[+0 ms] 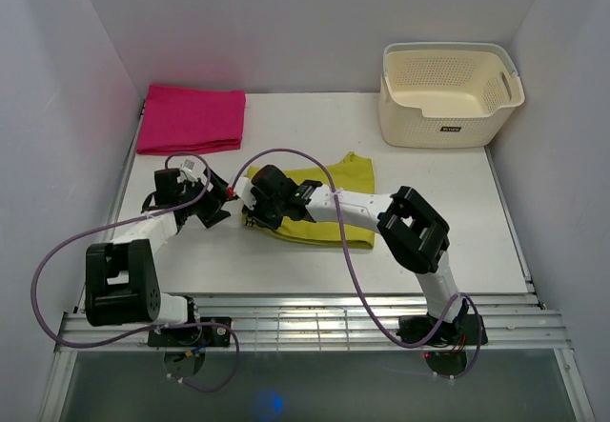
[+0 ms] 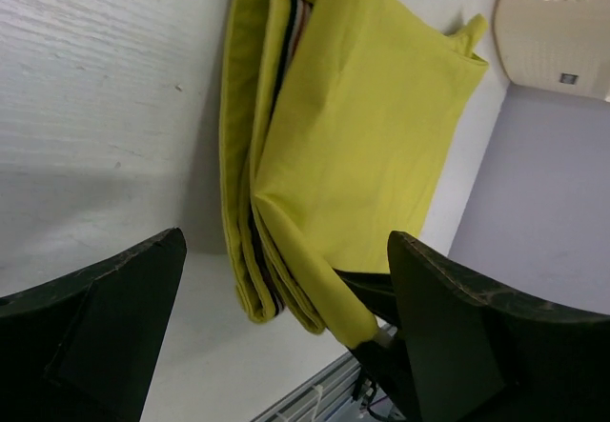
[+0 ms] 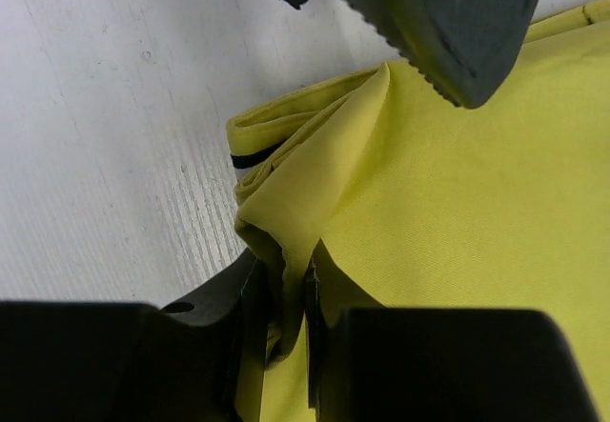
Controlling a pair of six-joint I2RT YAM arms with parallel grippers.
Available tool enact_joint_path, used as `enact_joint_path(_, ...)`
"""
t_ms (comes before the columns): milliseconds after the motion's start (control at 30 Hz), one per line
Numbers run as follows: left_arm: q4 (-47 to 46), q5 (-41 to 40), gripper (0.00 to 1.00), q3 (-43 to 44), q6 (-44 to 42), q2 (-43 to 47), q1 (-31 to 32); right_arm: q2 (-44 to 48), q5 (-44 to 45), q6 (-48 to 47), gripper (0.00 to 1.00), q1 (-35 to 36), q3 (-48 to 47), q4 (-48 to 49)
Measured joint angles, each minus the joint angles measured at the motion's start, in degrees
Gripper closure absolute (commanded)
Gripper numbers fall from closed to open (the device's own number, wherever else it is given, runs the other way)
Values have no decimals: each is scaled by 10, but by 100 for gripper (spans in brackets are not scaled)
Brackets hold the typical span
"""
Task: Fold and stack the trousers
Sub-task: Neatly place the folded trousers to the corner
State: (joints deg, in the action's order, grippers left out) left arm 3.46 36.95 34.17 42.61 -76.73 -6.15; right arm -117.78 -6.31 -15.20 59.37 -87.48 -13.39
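White tabletop (image 1: 457, 222) bears limp, light lime-green fabric trousers (image 1: 355, 172), likely best taken by folded edges; right gripper (image 3: 286, 298) pinches the left edge, left gripper (image 2: 286, 284) spread.

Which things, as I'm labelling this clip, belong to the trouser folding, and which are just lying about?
Part of the job: trousers, folded; right gripper, shut on the trousers' corner; left gripper, open beside them.
Lying about: pink cloth; cream basket.

Right gripper (image 1: 251, 209) is sitting on the folded trousers (image 1: 353, 176) at their edge; left gripper (image 1: 220, 212) is hovering just beside it, facing it.
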Motion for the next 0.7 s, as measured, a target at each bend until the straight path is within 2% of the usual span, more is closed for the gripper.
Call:
enact_joint_path(167, 11, -46, 2, 31, 3, -55, 35, 0, 14, 9, 92, 0, -3, 3)
enact_joint_path(500, -20, -46, 2, 16, 59, -73, 95, -9, 38, 35, 92, 0, -30, 9)
enact_joint_path(667, -65, -45, 23, -14, 116, -73, 93, -23, 58, 57, 92, 0, -46, 6)
enact_joint_path(700, -74, -45, 31, -19, 126, -73, 93, -26, 61, 61, 92, 1, -50, 3)
